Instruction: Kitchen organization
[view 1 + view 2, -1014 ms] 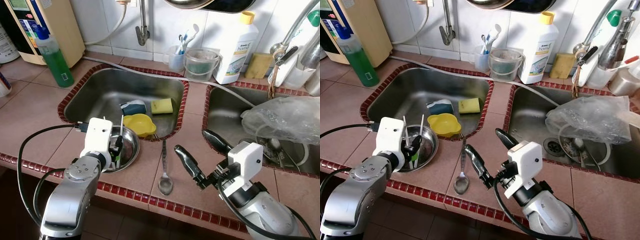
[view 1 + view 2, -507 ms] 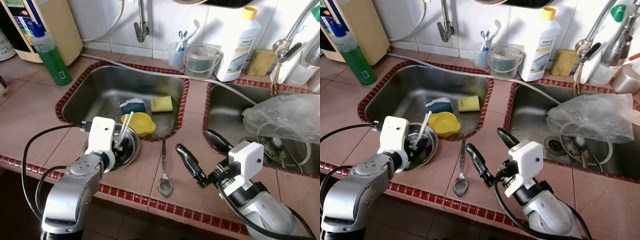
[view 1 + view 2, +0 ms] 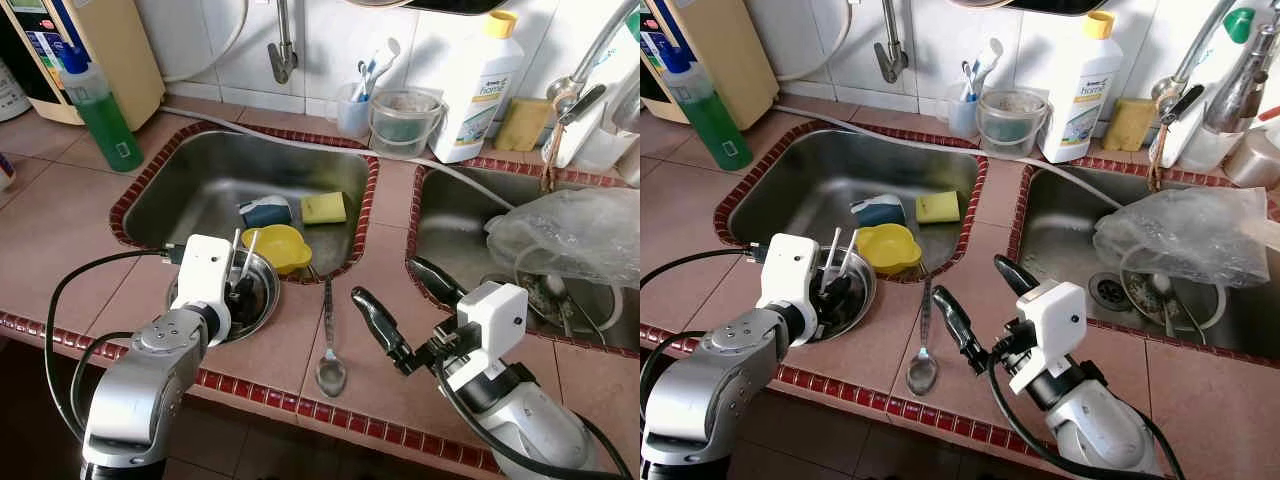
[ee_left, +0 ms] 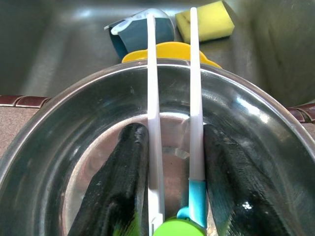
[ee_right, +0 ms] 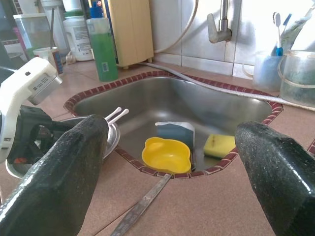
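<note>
Where the tiled worktop (image 3: 60, 225) meets its red-brick front edge, at abt 8 o'clock in the head view, the left hand (image 4: 170, 162) sits inside a steel bowl (image 3: 262, 298), its two black fingers (image 4: 115, 182) closed around two thin white sticks (image 4: 152, 98) w/ a green and blue bit at their base; sticks point out over the bowl rim toward the sink. Bowl rests on the worktop edge at the left sink's (image 3: 200, 175) near corner. In that sink: yellow cup (image 3: 278, 246), blue-grey item (image 3: 266, 212), yellow sponge (image 3: 323, 208). Green soap bottle (image 3: 103, 110) stands at 10 o'clock. Metal spoon (image 3: 329, 350) lies on the worktop in front of the left sink's near right corner, at 6 o'clock, bowl end nearest the robot. Right hand (image 3: 400, 305) hovers just right of the spoon, at abt 5 o'clock, fingers spread wide, holding nothing. Right sink (image 3: 450, 215) holds a crumpled clear plastic bag (image 3: 570, 235). White detergent bottle (image 3: 477, 90) at 1 o'clock by the wall.
</note>
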Robot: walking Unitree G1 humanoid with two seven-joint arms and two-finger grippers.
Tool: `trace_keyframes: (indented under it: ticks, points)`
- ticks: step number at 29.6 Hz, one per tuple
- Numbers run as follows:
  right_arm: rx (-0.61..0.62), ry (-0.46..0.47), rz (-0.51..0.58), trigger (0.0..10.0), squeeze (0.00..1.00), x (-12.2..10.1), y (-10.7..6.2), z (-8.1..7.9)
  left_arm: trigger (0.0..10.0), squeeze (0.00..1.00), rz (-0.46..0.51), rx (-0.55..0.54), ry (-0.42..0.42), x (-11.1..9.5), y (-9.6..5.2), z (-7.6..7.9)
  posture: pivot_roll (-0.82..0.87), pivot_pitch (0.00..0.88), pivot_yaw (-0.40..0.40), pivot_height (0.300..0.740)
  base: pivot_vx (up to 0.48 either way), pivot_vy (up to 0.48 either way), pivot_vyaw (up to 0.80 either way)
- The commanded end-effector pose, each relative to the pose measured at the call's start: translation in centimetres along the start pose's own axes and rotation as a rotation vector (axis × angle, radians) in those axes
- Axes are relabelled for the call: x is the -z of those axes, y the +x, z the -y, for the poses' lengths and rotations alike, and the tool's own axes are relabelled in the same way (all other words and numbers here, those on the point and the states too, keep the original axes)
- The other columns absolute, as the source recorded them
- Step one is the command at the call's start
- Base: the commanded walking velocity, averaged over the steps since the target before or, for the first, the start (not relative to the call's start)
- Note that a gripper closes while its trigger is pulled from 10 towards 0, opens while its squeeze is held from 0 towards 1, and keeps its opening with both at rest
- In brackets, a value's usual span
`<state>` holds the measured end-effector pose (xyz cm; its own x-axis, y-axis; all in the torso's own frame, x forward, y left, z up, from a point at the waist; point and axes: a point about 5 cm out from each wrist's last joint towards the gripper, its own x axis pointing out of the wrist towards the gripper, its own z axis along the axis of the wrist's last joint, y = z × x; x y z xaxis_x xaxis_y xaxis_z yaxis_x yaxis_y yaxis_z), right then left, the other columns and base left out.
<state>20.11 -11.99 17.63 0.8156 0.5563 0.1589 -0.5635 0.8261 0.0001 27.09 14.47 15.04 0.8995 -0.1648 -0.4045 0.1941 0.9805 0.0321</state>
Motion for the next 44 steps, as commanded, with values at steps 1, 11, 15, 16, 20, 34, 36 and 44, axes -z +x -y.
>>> trace_keyframes:
  ticks: [1,11,15,16,20,34,36,44]
  points:
    - [0.000,-0.012,0.014,10.0,0.00,-0.5,-0.2,0.1,0.0,0.00,0.013,0.003,0.002,-0.3,-0.2,0.1,-0.14,0.144,0.028,0.740,0.000,0.000,0.00]
    - [-0.005,-0.011,0.013,10.0,0.00,-0.5,-0.1,0.1,0.0,0.00,0.016,0.011,-0.007,-0.3,-0.2,0.3,-0.14,0.138,0.022,0.740,0.000,0.000,0.00]
    - [-0.008,-0.010,0.017,10.0,0.00,-0.5,0.0,0.1,0.0,0.00,0.020,0.009,-0.010,-0.4,-0.2,0.3,-0.13,0.131,0.021,0.740,0.000,0.000,0.00]
    - [-0.009,-0.011,0.017,10.0,0.00,-0.5,0.1,0.1,0.0,0.00,0.021,0.010,-0.011,-0.5,-0.2,0.3,-0.13,0.131,0.021,0.740,0.000,0.000,0.00]
    - [-0.016,-0.011,0.021,10.0,0.00,-0.5,0.2,0.1,0.0,0.00,0.025,0.010,-0.013,-0.5,-0.2,0.3,-0.13,0.124,0.019,0.740,0.000,0.000,0.00]
    - [-0.036,-0.020,0.028,10.0,0.00,-0.5,0.4,0.1,0.0,0.00,0.119,0.031,-0.030,-2.4,-0.6,0.3,-0.12,0.102,0.007,0.740,0.000,0.000,0.00]
    - [-0.040,-0.022,0.029,10.0,0.00,-0.5,0.5,0.2,0.0,0.00,0.158,0.055,-0.026,-3.1,-0.9,0.4,-0.12,0.100,0.003,0.740,0.000,0.000,0.00]
    - [-0.044,-0.029,0.036,10.0,0.00,-0.6,0.9,0.5,0.0,0.00,0.256,0.064,-0.034,-5.0,-1.5,-0.4,-0.11,0.098,-0.005,0.740,0.000,0.000,0.00]
